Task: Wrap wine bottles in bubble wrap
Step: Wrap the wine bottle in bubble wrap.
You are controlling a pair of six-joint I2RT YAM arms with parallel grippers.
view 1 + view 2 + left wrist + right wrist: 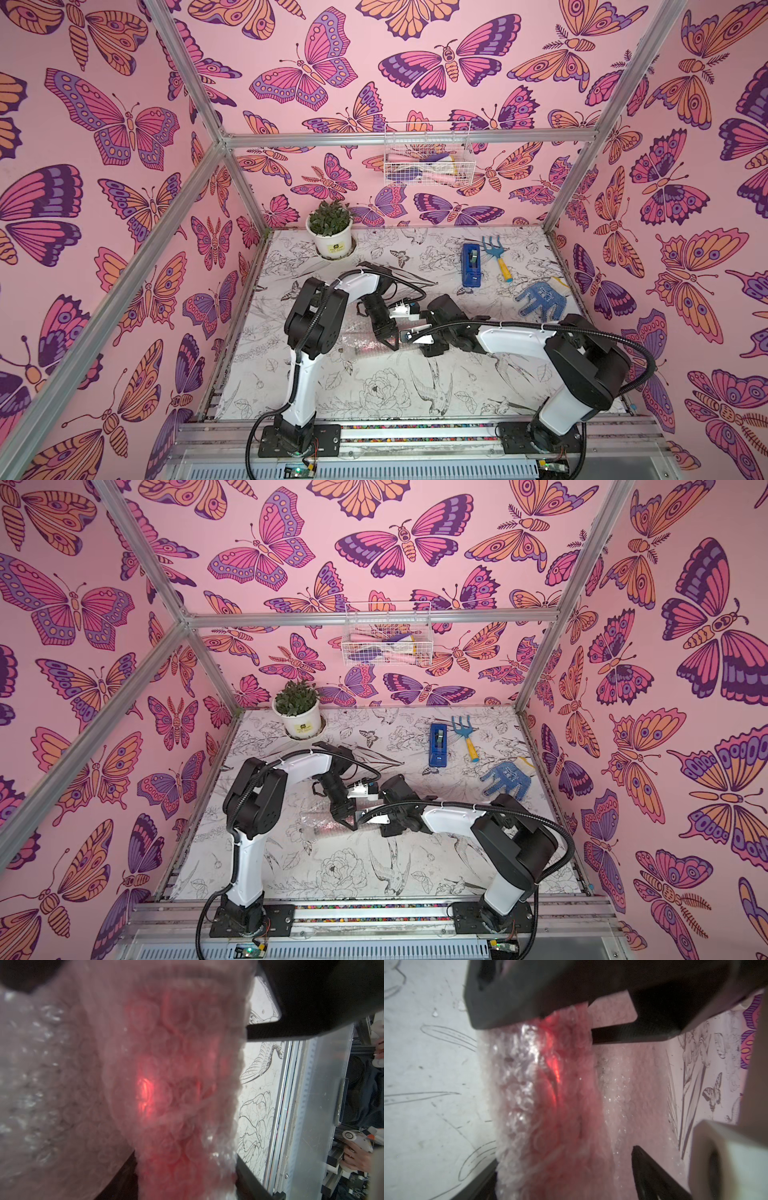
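The wine bottle [145, 1088] shows only as a red glow inside the bubble wrap [62, 1064], which is rolled round it into a whitish-pink tube [363, 347] [324, 827] lying mid-table. My left gripper [390, 343] [351, 823] [187, 1178] points down onto the tube and is shut on it, both fingers pressed against the wrap. From the right, my right gripper [406, 335] [370, 815] [566, 1174] straddles the same tube [550, 1126] and is open. One of its fingers [485, 1180] is at the roll, the other finger [652, 1172] stands apart over loose wrap [623, 1088].
At the back right lie a blue tape dispenser [471, 264], a small garden fork [497, 256] and a blue dotted glove [539, 297]. A potted plant [331, 230] stands at the back left. A wire basket [428, 160] hangs on the rear wall.
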